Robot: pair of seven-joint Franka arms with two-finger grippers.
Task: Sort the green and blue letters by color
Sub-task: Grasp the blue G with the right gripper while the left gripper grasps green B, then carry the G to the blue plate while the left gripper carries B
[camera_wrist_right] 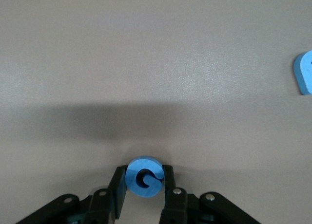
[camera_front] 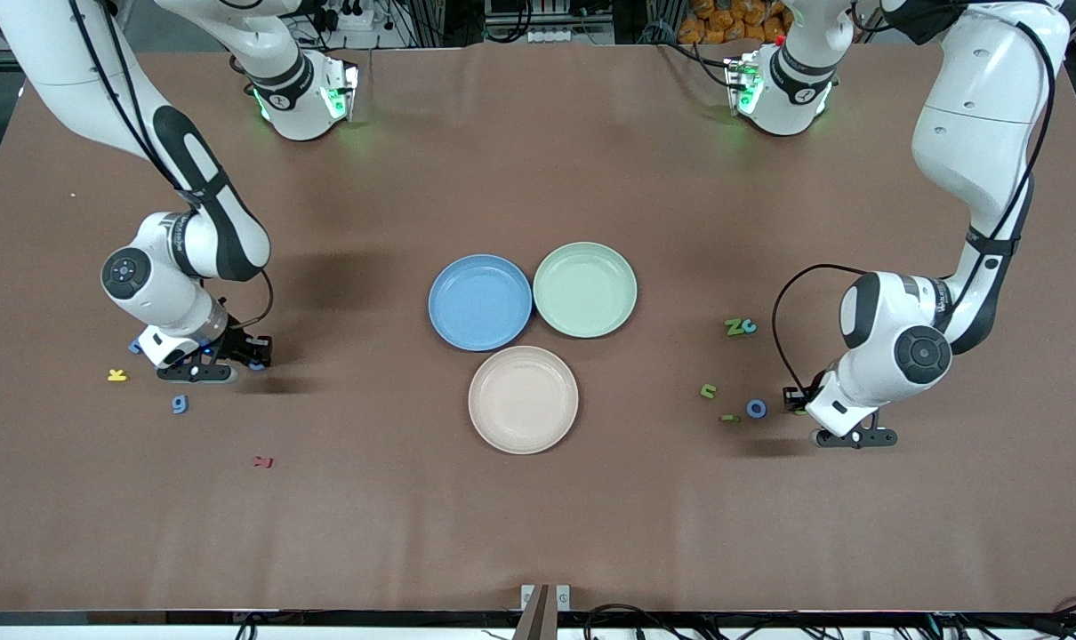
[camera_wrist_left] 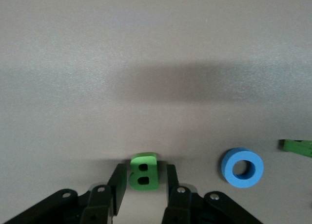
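Note:
My left gripper (camera_front: 798,404) (camera_wrist_left: 145,169) is low at the table toward the left arm's end. It is open around a green letter B (camera_wrist_left: 143,171), with a small gap at one finger. A blue O (camera_front: 757,409) (camera_wrist_left: 243,167) and a green piece (camera_front: 730,418) (camera_wrist_left: 297,147) lie beside it. Another green piece (camera_front: 708,390), a green Z (camera_front: 734,327) and a blue c (camera_front: 749,327) lie nearby. My right gripper (camera_front: 255,357) (camera_wrist_right: 144,171) is closing around a blue G-like letter (camera_wrist_right: 144,177) low at the table. A blue g (camera_front: 180,404) and another blue piece (camera_front: 134,347) (camera_wrist_right: 304,72) lie close to it.
Three plates stand mid-table: blue (camera_front: 479,302), green (camera_front: 584,290) and beige (camera_front: 523,399), all bare. A yellow K (camera_front: 117,375) and a dark red letter (camera_front: 262,461) lie toward the right arm's end.

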